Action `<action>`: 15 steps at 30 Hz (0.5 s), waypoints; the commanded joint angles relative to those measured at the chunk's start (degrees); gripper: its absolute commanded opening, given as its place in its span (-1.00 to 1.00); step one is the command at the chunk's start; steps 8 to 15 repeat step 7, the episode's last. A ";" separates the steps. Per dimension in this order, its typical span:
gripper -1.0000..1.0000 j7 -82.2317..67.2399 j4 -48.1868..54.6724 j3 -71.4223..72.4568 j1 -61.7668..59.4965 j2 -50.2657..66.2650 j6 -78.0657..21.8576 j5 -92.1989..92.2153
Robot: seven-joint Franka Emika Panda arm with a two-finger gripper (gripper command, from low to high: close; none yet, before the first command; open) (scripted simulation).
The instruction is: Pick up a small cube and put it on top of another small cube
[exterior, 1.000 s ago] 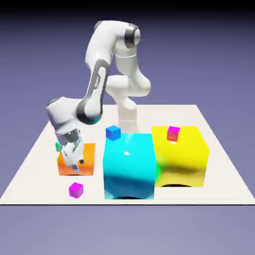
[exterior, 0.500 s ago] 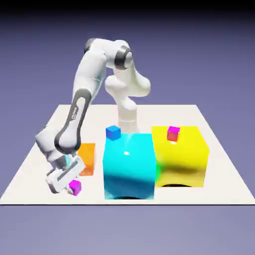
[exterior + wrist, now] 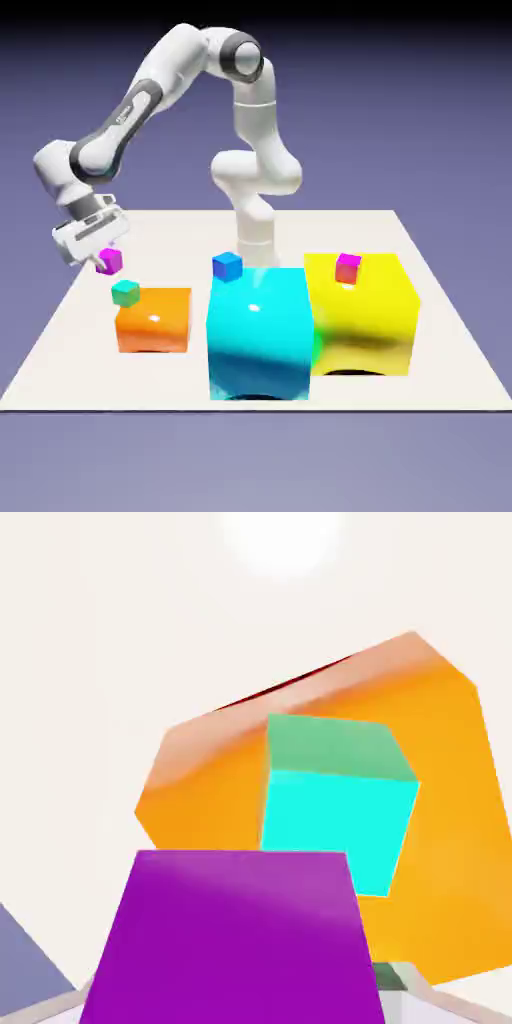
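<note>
The end effector [image 3: 105, 262] pinches the magenta-purple cube [image 3: 109, 262]; teal-green cube [image 3: 126, 293] below (centre first, then lower gently!).

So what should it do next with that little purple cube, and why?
Probably ease the purple cube over toward the little teal cube: the gripper has it pinched up in the air, and the teal one sits on the orange block with its top bare.
</note>
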 commanded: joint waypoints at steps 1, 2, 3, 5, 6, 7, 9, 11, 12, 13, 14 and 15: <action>-1.00 -1.76 -1.41 0.83 2.66 2.01 2.44 2.29; -1.00 -3.58 -2.82 1.65 2.82 4.03 4.93 4.73; -1.00 -5.40 -4.23 2.46 2.98 6.05 7.42 7.17; 1.00 -5.79 -4.53 2.64 3.01 6.49 7.96 7.69; 1.00 -5.79 -4.53 2.64 3.01 6.49 7.96 7.69; 1.00 -3.97 -3.12 1.82 2.85 4.46 5.47 5.25; 1.00 -3.97 -3.12 1.82 2.85 4.46 5.47 5.25; 1.00 -3.97 -3.12 1.82 2.85 4.46 5.47 5.25; 1.00 -3.97 -3.12 1.82 2.85 4.46 5.47 5.25; 1.00 -3.97 -3.12 1.82 2.85 4.46 5.47 5.25; 1.00 -3.97 -3.12 1.82 2.85 4.46 5.47 5.25; 1.00 -3.97 -3.12 1.82 2.85 4.46 5.47 5.25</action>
